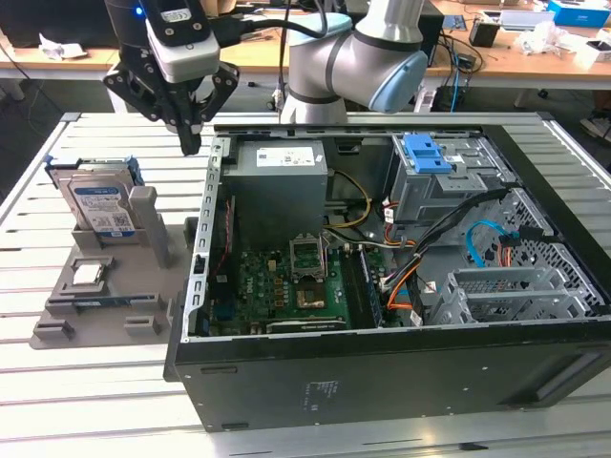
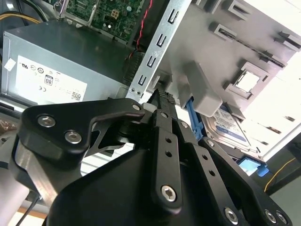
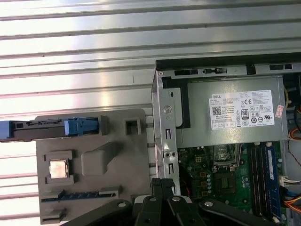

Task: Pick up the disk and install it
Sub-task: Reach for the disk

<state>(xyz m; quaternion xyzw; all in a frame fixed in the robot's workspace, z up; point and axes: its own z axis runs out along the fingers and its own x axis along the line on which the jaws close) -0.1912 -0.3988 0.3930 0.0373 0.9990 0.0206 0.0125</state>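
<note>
End effector [image 1: 191, 143]: closed, its fingertips together and nothing held. It hangs over the far left corner of the computer case [image 1: 382, 372], seen from the exterior view.
Disk [image 1: 98, 205]: apart from the end effector, to the exterior view's left. It is stood in the far slot of a grey holder [image 1: 105, 296] on the slatted worktop [image 1: 38, 401].
Pose: it is set on edge with its flat faces upright and the label face turned to the near side. In the first wrist view its top edge [image 3: 35, 128] runs across, square to the case wall. The long axis is judged upright, though this is not certain.
Handling: it is judged stiff, fairly heavy and sensitive to shock, with smooth metal faces that may slip.
Hold: best taken across the two flat faces at the exposed top edge, near the middle and clear of the blue frame.
</note>
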